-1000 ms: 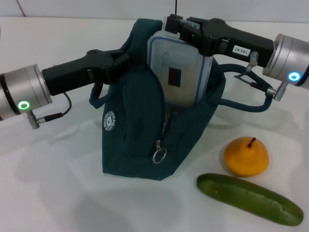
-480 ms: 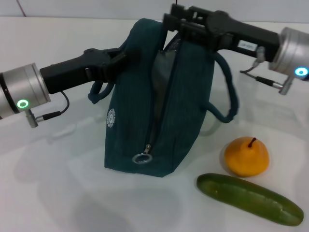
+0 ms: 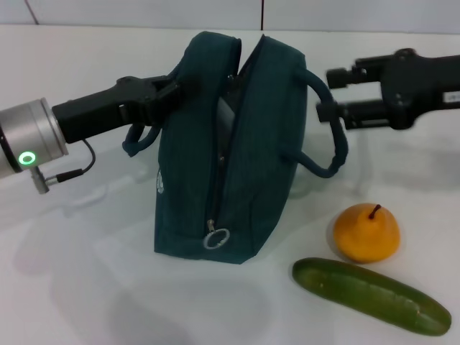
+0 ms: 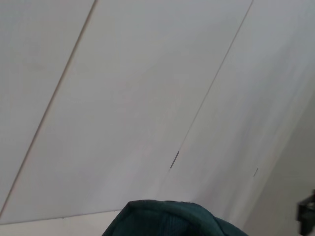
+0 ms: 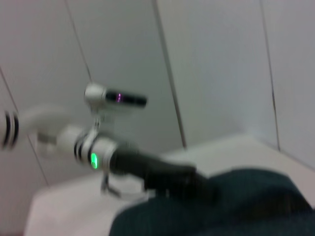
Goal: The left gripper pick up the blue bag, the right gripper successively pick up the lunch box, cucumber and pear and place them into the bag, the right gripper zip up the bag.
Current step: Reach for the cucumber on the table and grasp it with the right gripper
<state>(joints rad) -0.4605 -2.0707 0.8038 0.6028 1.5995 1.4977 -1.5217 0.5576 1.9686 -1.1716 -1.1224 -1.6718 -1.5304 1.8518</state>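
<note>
The blue bag [image 3: 237,151] stands upright mid-table with its zip open along the top and front. My left gripper [image 3: 172,85] is shut on the bag's upper left edge and holds it up. My right gripper [image 3: 332,93] is open and empty, just right of the bag's top, beside its right handle loop [image 3: 336,140]. The lunch box is hidden inside the bag. The orange-yellow pear [image 3: 366,231] and the green cucumber [image 3: 370,295] lie on the table to the bag's front right. The bag's top also shows in the left wrist view [image 4: 167,219] and the right wrist view [image 5: 221,206].
The zip pull ring [image 3: 216,237] hangs low on the bag's front. The white table [image 3: 86,273] spreads to the front left. My left arm [image 5: 147,167] shows in the right wrist view behind the bag.
The lunch box went down into the bag and out of sight. My right gripper let go, opened and drew back to the right. The bag's mouth has narrowed.
</note>
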